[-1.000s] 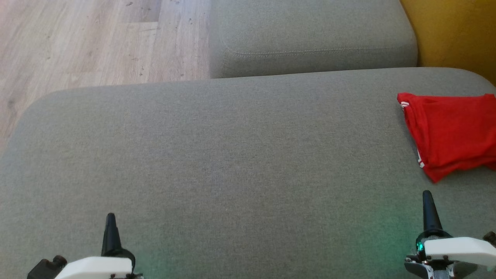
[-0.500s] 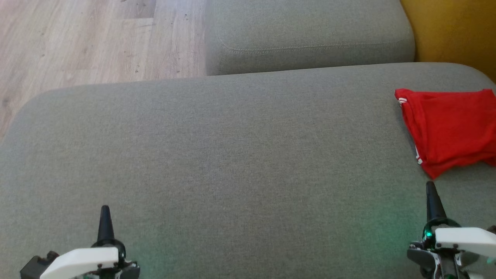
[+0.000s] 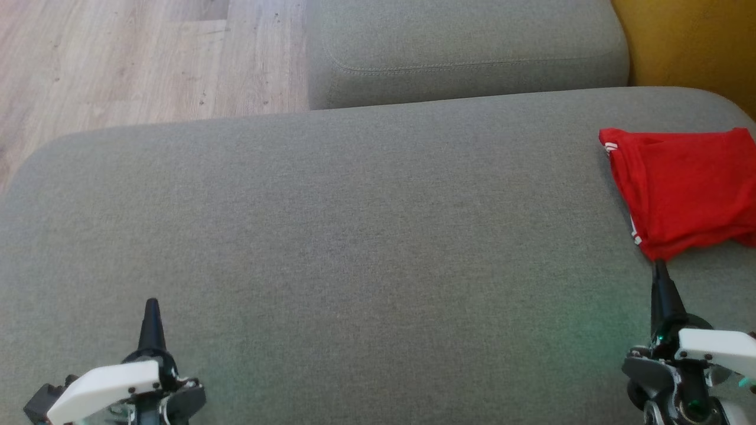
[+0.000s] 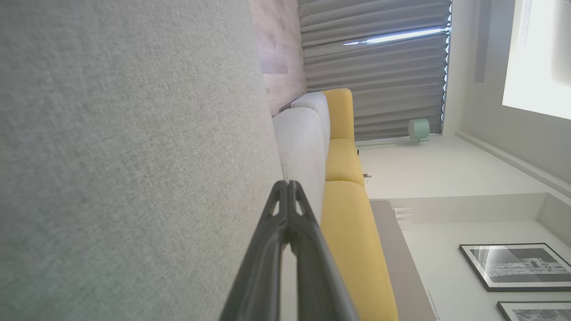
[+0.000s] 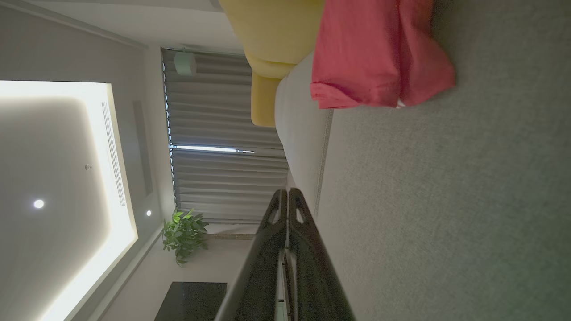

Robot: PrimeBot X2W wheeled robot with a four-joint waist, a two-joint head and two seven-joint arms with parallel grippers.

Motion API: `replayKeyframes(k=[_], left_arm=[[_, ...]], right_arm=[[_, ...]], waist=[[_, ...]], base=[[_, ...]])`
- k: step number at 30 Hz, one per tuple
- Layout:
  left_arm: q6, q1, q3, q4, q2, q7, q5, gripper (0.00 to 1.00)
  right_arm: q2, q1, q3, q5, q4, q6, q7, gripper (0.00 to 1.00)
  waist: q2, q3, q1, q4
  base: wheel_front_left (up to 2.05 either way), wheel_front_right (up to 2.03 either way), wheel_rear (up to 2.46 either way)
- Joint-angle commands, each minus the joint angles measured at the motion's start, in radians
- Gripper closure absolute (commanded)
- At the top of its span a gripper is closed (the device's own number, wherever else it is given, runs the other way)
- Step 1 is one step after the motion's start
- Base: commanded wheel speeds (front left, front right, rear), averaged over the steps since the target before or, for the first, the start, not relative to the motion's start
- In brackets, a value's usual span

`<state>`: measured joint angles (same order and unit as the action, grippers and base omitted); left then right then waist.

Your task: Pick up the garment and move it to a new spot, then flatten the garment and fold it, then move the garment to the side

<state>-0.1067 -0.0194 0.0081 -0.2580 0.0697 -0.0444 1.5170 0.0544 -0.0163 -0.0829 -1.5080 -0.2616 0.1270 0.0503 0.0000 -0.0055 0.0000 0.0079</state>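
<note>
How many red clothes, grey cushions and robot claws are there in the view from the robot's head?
Red fabric garment: 1
Grey fabric cushions: 2, big near one, smaller far one
Dark two-fingered claws: 2, left claw, right claw
Total: 5

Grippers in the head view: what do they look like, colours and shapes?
The left gripper and right gripper match: long dark fingers tapering to a point, rising from a white shell with small screws over dark hardware. A green light glows at the right one's base. Close up, the fingers have small cut-outs near the tips.
</note>
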Motion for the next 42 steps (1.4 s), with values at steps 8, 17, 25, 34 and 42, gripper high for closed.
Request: replayKeyframes(k=[8, 17, 25, 34, 42], left_arm=[[-0.023, -0.082, 0.062, 0.016, 0.011, -0.033, 0.116, 1.0], [-0.024, -0.085, 0.068, 0.015, 0.008, -0.038, 0.123, 1.0], [-0.024, -0.086, 0.071, 0.014, 0.005, -0.041, 0.12, 1.0], [-0.024, -0.086, 0.075, 0.014, 0.003, -0.044, 0.117, 1.0], [-0.024, -0.086, 0.078, 0.014, 0.001, -0.047, 0.115, 1.0]], right_arm=[[0.021, -0.085, 0.005, -0.12, 0.02, 0.004, 0.032, 1.0], [0.019, -0.089, 0.001, -0.127, 0.019, 0.004, 0.038, 1.0], [0.016, -0.089, -0.002, -0.124, 0.019, 0.004, 0.04, 1.0], [0.014, -0.089, -0.006, -0.122, 0.018, 0.004, 0.043, 1.0], [0.012, -0.089, -0.008, -0.12, 0.018, 0.004, 0.045, 1.0]], waist=[[0.0, 0.008, 0.0, -0.007], [0.0, 0.009, 0.0, -0.008], [0.0, 0.009, 0.0, -0.008], [0.0, 0.009, 0.0, -0.008], [0.0, 0.009, 0.0, -0.008]], base=[[0.0, 0.0, 0.0], [0.0, 0.0, 0.0], [0.0, 0.0, 0.0], [0.0, 0.0, 0.0], [0.0, 0.0, 0.0]])
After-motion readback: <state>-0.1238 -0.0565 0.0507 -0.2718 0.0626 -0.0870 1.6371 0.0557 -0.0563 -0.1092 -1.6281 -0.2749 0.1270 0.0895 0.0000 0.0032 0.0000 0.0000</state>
